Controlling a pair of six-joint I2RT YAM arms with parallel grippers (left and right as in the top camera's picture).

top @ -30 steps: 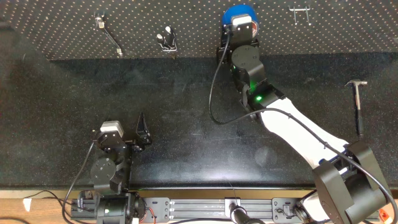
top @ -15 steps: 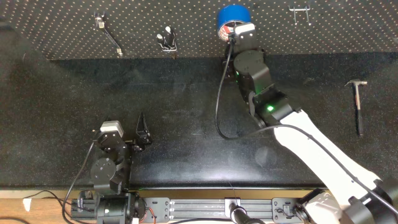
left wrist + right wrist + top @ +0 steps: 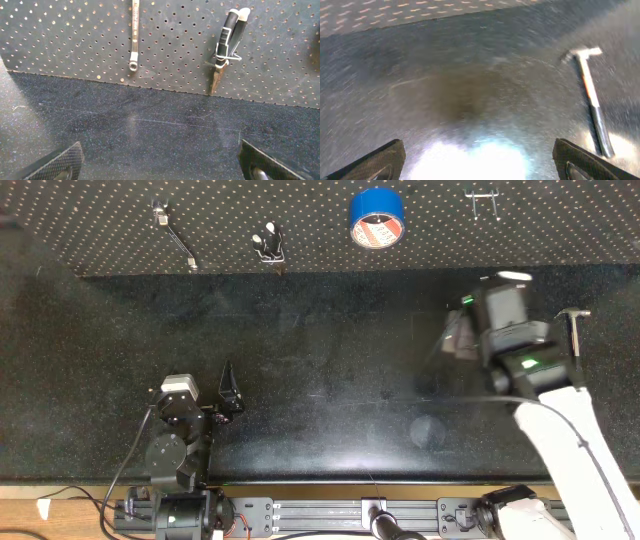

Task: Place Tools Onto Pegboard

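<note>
The hammer (image 3: 575, 350) lies flat on the black table (image 3: 320, 390) at the right edge of the top view, head toward the pegboard (image 3: 80, 220) and handle running down the frame. The right arm (image 3: 525, 360) stands in the right middle of that view, its wrist just left of the hammer and not touching it. In the right wrist view the right gripper (image 3: 480, 150) has its jaws spread wide with only bare table between them, and the hammer (image 3: 590, 95) lies off to one side, clear of both fingers.

The blue tape roll (image 3: 377, 218) sits against the pegboard at the upper centre of the top view, free of any gripper. The wrench (image 3: 175, 238) is on the board at the upper left, the pliers (image 3: 268, 245) are to its right, and a bare hook (image 3: 482, 202) is at the upper right.

The left gripper (image 3: 230, 393) is at the lower left of the top view, low over the table, its jaws also wide apart and holding nothing.

A second ago the right gripper was up at the pegboard on the tape roll, and half a second ago it was just below the roll. It has since let go and swung away to the right, beside the hammer. The hammer, the left arm and the hung tools have not shifted.
</note>
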